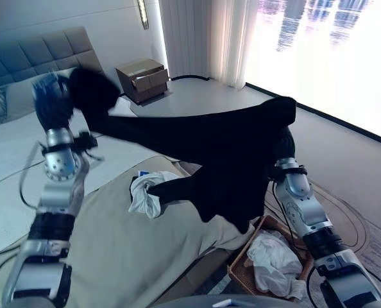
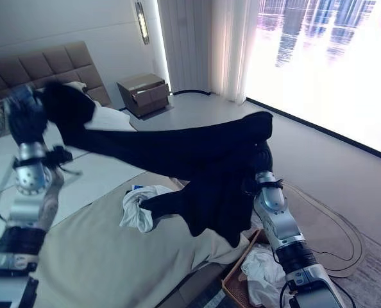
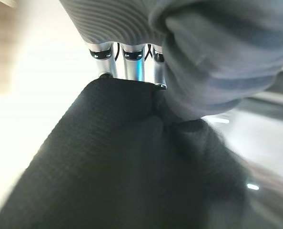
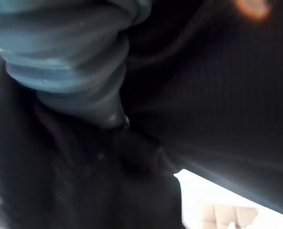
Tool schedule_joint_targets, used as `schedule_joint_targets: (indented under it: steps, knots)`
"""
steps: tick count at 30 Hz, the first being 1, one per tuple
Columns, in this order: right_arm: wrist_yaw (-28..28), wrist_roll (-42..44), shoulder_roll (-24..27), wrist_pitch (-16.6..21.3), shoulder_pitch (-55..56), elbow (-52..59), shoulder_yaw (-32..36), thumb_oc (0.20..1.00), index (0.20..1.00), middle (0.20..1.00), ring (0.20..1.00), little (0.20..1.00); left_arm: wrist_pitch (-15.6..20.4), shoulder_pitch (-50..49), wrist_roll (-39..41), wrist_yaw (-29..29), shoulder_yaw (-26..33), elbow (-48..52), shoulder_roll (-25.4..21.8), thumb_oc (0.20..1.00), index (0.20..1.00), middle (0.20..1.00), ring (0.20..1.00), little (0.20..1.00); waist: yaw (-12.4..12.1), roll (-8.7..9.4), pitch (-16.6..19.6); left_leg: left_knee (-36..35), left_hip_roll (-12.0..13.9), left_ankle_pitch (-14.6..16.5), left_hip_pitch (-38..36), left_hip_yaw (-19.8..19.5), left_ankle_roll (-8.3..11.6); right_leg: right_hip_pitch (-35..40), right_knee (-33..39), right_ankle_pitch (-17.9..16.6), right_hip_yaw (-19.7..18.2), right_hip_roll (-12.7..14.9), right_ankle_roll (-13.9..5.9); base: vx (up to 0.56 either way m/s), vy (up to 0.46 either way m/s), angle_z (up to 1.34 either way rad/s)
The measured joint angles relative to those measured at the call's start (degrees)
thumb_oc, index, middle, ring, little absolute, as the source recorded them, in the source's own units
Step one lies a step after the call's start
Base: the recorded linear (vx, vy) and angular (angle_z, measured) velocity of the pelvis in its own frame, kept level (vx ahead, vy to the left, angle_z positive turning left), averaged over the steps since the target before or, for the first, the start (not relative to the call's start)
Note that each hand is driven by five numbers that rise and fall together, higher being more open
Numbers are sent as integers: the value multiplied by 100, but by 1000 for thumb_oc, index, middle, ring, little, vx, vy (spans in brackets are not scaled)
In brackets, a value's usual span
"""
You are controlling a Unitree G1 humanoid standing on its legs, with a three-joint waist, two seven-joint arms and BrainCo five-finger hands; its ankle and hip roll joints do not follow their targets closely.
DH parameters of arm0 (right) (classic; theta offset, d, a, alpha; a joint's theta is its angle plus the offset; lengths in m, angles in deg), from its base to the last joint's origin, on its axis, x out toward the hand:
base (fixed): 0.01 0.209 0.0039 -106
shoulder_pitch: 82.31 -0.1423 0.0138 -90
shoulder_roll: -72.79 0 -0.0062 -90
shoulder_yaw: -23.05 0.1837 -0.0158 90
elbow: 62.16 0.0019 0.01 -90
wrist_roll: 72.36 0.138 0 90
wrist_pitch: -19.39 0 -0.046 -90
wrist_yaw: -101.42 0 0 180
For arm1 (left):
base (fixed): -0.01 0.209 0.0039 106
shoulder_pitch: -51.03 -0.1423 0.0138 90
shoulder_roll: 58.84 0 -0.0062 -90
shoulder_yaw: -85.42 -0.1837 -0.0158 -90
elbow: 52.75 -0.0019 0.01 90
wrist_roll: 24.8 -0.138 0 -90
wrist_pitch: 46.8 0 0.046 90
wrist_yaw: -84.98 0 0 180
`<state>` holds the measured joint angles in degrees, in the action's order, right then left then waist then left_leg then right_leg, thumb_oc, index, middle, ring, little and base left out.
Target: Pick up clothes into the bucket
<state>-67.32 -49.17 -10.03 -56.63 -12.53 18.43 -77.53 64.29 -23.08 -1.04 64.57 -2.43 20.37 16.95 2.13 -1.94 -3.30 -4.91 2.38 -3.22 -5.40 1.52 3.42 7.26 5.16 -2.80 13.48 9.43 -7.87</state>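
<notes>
We see the left hand (image 1: 52, 106) raised over the bed (image 1: 11, 154), fingers clamped on one end of the black garment (image 1: 203, 144), which stretches across to the right hand (image 4: 84, 71). That hand's fingers are closed on the garment. The wicker basket (image 1: 242, 273) with white clothes (image 1: 270, 260) sits below the right hand, off the bed edge, open floor (image 1: 344, 160) beyond.

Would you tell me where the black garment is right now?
The black garment hangs stretched in the air between the raised left hand and the right hand, above the bed and the wicker basket.
</notes>
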Motion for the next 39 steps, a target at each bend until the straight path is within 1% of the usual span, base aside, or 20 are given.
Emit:
schedule_joint_targets:
  steps: [2,3,5,6,7,8,9,11,14,19,20,24,26,28,29,31,32,33,36,39]
  knots:
    - [56,1,-16,41,-116,31,62,200,200,200,200,200,-167,-369,-26,126,-138,-53,355,200,200,200,200,200,-30,29,-36,1,-8,0,0,1,-1,4,0,-1,3,8,-1,0,0,0]
    - [62,-1,-5,40,-197,33,66,200,200,200,200,200,-170,-497,-52,191,-137,-56,499,200,200,200,200,200,-33,29,-57,0,-6,0,-2,3,-1,4,0,-1,0,5,-1,0,0,0]
    - [123,2,42,51,-483,39,104,200,200,200,200,200,-221,-846,-53,422,-296,-197,835,457,457,457,457,457,-26,10,-90,-1,5,0,-11,18,-2,-1,1,-1,-26,-6,-1,1,5,-4]
    - [143,2,52,53,-560,42,103,200,200,200,200,200,-243,-896,-53,481,-339,-298,895,517,517,517,517,517,-27,-2,-96,-1,12,0,-19,24,-2,3,2,-1,-34,-10,-1,-3,4,-7]
    - [174,3,73,61,-717,44,106,200,200,200,200,200,-344,-939,-53,579,-416,-518,1004,661,661,661,661,661,-21,-9,-103,-1,37,0,-24,49,-3,-3,4,-1,-51,-29,-1,-1,4,-6]
    - [179,5,90,66,-777,45,106,200,200,200,200,200,-391,-941,-52,608,-460,-594,1028,736,736,736,736,736,-19,-9,-104,-1,46,0,-23,69,-3,-9,3,-1,-55,-41,-1,-3,7,-9]
    - [181,22,214,73,-909,92,106,200,200,200,200,200,-417,-968,-55,694,-559,-726,1129,1000,1000,1000,1000,1000,-19,-20,-118,-3,62,2,-22,91,-5,-20,4,0,-77,-57,-1,-3,7,-9]
    - [182,101,480,91,-1097,149,111,200,200,200,200,200,-451,-1053,-63,864,-781,-894,1191,1000,1000,1000,1000,1000,-12,-37,-128,-3,74,3,-19,126,-5,-45,8,-1,-116,-67,-1,-4,6,-10]
    - [224,221,743,142,-1356,199,114,200,200,200,200,200,-538,-1194,-65,1052,-848,-1057,1328,1000,1000,1000,1000,1000,15,-41,-135,-3,99,5,-19,151,-7,-80,9,-1,-170,-94,0,0,1,-10]
    - [256,522,1513,249,-1763,270,197,200,200,200,200,200,-672,-1384,-242,1338,-1231,-1550,1476,1000,1000,1000,1000,1000,26,-51,-143,-3,140,9,-10,169,-14,-116,7,-2,-209,-135,0,1,-3,-4]
    - [273,582,1566,277,-1810,270,203,200,200,200,200,200,-677,-1397,-277,1354,-1228,-1618,1505,1000,1000,1000,1000,1000,33,-49,-143,-3,142,9,-11,173,-14,-118,4,-2,-212,-139,0,2,-8,-4]
    - [304,1014,2132,426,-2254,237,233,200,200,200,200,200,-798,-1477,-275,1382,-1244,-2092,1684,1000,1000,1000,1000,1000,135,-38,-150,-3,146,9,0,201,-15,-146,2,-3,-241,-144,2,-3,0,-3]
    - [329,1141,2231,524,-2344,228,336,200,200,200,200,200,-820,-1549,-270,1407,-1250,-2095,1690,1000,1000,1000,1000,1000,155,-26,-154,-3,148,17,-4,238,-26,-159,2,-5,-275,-149,3,-10,-4,-7]
    - [350,1291,2583,602,-2387,165,382,200,200,200,200,200,-820,-1609,-251,1463,-1278,-2094,1690,1000,1000,1000,1000,1000,156,-13,-161,-2,147,17,-4,262,-27,-165,1,-8,-289,-148,5,-3,-1,-3]
    - [351,1407,2938,604,-2409,102,417,200,200,200,200,200,-821,-1673,-221,1527,-1291,-2094,1680,1000,1000,1000,1000,1000,157,7,-173,-3,146,18,-3,280,-28,-172,1,-8,-294,-147,5,-10,-3,-3]
    - [351,1562,3185,664,-2530,-26,578,200,200,200,200,200,-821,-1830,-216,1607,-1294,-2090,1672,1000,1000,1000,1000,1000,163,25,-180,-3,148,26,-5,299,-41,-193,1,-8,-342,-150,5,-11,-11,-9]
    - [353,1605,3207,696,-2586,-82,604,200,200,200,200,200,-822,-1865,-217,1626,-1301,-2091,1670,1000,1000,1000,1000,1000,190,36,-184,-3,147,27,-9,308,-41,-196,1,-9,-354,-152,4,-19,-13,-9]
    - [351,1694,3399,749,-2612,-175,666,200,200,200,200,200,-821,-1883,-220,1667,-1321,-2092,1670,1000,1000,1000,1000,1000,197,49,-192,-3,148,29,-6,311,-43,-203,1,-10,-359,-152,3,-13,-3,-4]
    - [328,1788,3540,785,-2629,-259,760,200,200,200,200,200,-815,-1936,-218,1665,-1250,-2094,1671,1000,1000,1000,1000,1000,301,122,-203,-2,164,30,4,328,-43,-231,0,-12,-382,-170,4,-22,-10,-4]
    - [281,1796,3736,797,-2555,-205,809,200,200,200,200,200,-795,-2020,-216,1653,-1170,-2093,1680,1000,1000,1000,1000,1000,339,163,-214,-3,175,49,-1,412,-54,-278,0,-28,-467,-184,9,-11,-14,-13]
